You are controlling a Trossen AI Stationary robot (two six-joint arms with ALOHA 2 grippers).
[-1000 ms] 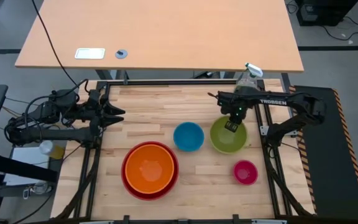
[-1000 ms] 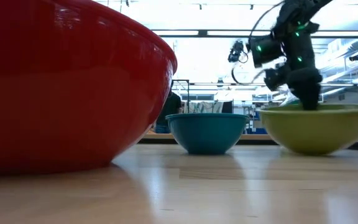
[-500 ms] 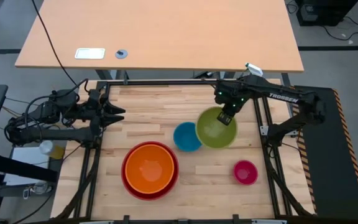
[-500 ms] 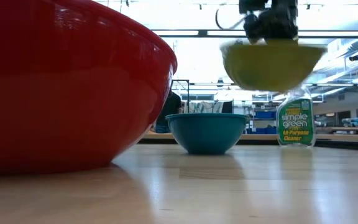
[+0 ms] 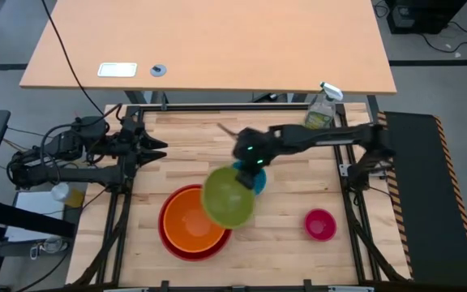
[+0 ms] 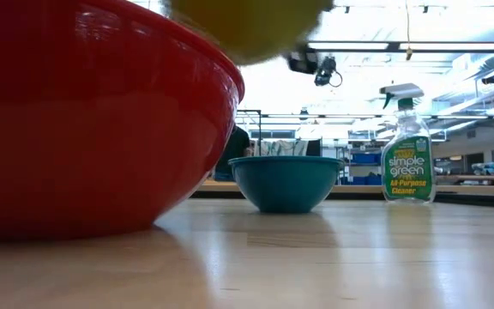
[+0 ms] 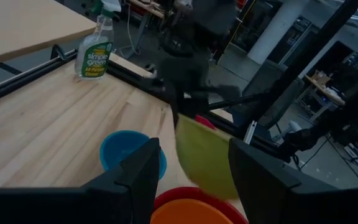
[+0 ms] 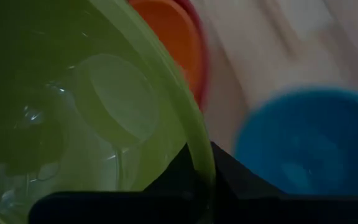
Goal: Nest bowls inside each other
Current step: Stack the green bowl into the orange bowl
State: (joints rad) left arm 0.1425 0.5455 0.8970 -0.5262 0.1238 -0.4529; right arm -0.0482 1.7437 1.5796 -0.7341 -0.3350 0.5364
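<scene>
The lime green bowl point(image 5: 228, 197) hangs in the air over the right rim of the red bowl point(image 5: 169, 243), with my right gripper point(image 5: 250, 170) shut on it. The orange bowl point(image 5: 191, 223) sits inside the red bowl. Behind the green bowl, partly hidden, the blue bowl point(image 5: 257, 180) stands on its base on the table. The pink bowl point(image 5: 320, 224) stands near the right edge. At the table's left side my left gripper point(image 5: 159, 149) waits open, with nothing between its fingers. My right gripper holds the green bowl by its rim point(image 8: 199, 155), at the bowl's far right side, one finger inside the bowl and one outside. The fingers slant down from the table's far right. The bowl is lifted clear of the table and hangs tilted below them.
A clear spray bottle point(image 5: 321, 109) with a green label stands at the far right corner of the wooden table point(image 5: 193, 138). Bare wood lies along the far side and between the red and pink bowls.
My right gripper has lifted the green bowl off the table and swung it up, toward the table's left and near edges, past the blue bowl to above the red bowl's right rim. The wrist has turned and the bowl now tilts.
</scene>
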